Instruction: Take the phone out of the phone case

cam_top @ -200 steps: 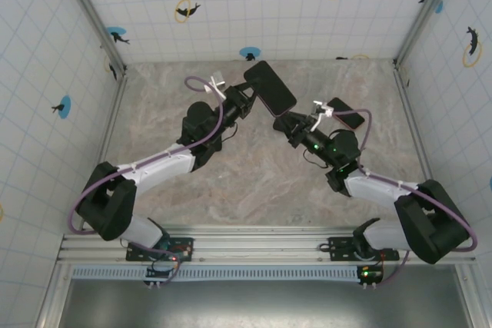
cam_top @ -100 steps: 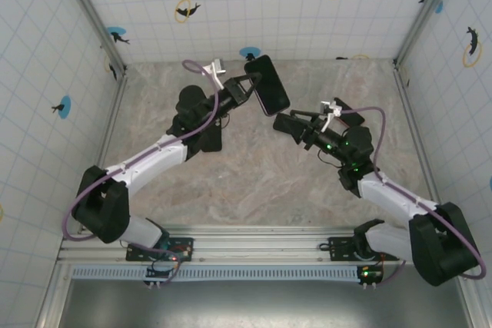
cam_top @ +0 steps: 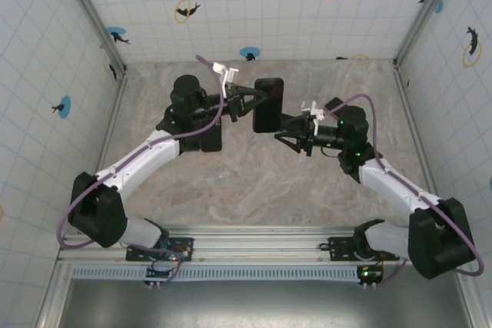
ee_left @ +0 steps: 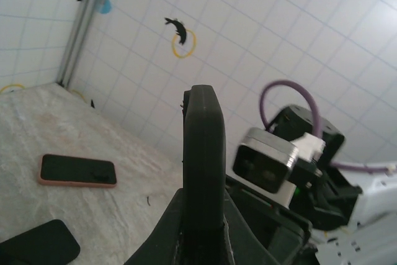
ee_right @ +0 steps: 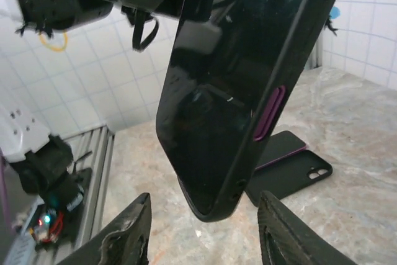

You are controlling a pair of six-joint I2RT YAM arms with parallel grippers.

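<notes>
Phone, sitting inside its black case, is hanging mid-air at the overhead frame's centre; the left gripper is clamping it edge-on, likely presenting the lower end to the right gripper, whose fingers are standing parted underneath. Its top is running off-frame; any phone-case gap is eluding view.

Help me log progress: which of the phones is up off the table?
The black-cased phone, clamped in the left tool; the pink-rimmed phone lies flat on the table.
</notes>
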